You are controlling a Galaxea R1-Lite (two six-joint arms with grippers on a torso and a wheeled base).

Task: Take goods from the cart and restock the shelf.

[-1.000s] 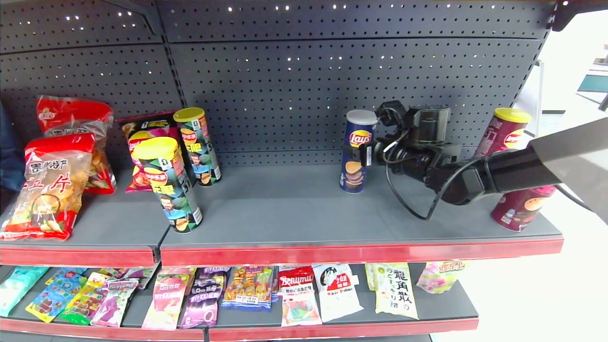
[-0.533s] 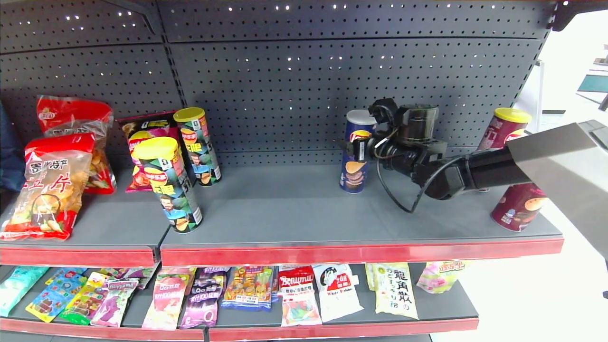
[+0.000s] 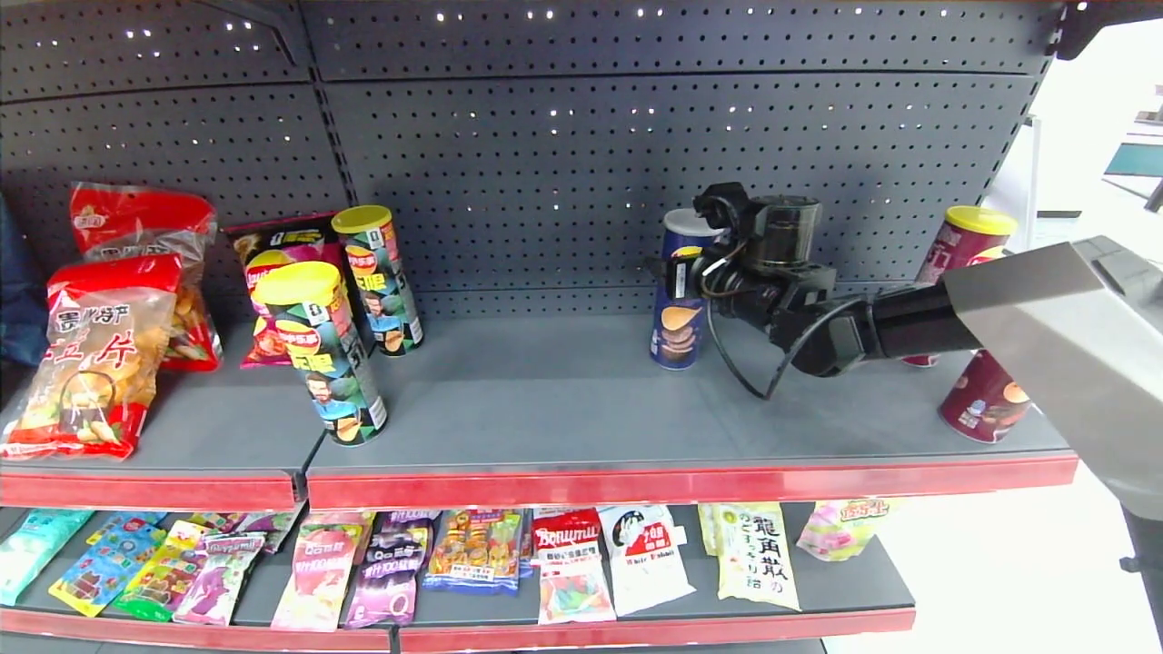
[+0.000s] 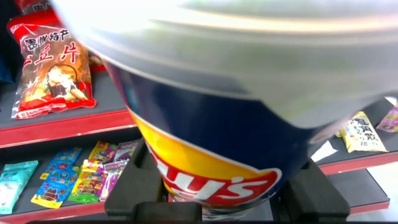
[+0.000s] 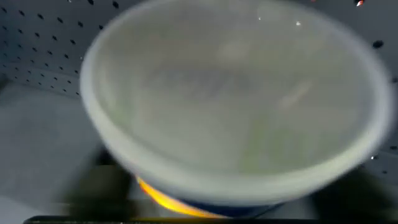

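Note:
A blue chip can (image 3: 677, 327) with a pale lid stands on the grey upper shelf (image 3: 563, 400), close to the pegboard back. My right gripper (image 3: 680, 272) comes in from the right and is closing around the can's upper half, partly covering it. In the right wrist view the can's lid (image 5: 236, 106) looms large, with dark fingers low on either side of it. In the left wrist view a second blue chip can (image 4: 211, 143) sits very close, and my left gripper (image 4: 221, 199) is shut on it, with the shelves behind.
Two green chip cans (image 3: 323, 354) (image 3: 377, 277) and snack bags (image 3: 91, 354) take up the shelf's left part. Two maroon cans (image 3: 986, 400) (image 3: 963, 241) stand at the right end. Flat snack packets (image 3: 563, 563) line the lower shelf. Bare shelf lies between the green cans and the blue can.
My right arm has pushed left and deeper into the shelf, and its gripper now covers more of the blue can. The can has hardly shifted.

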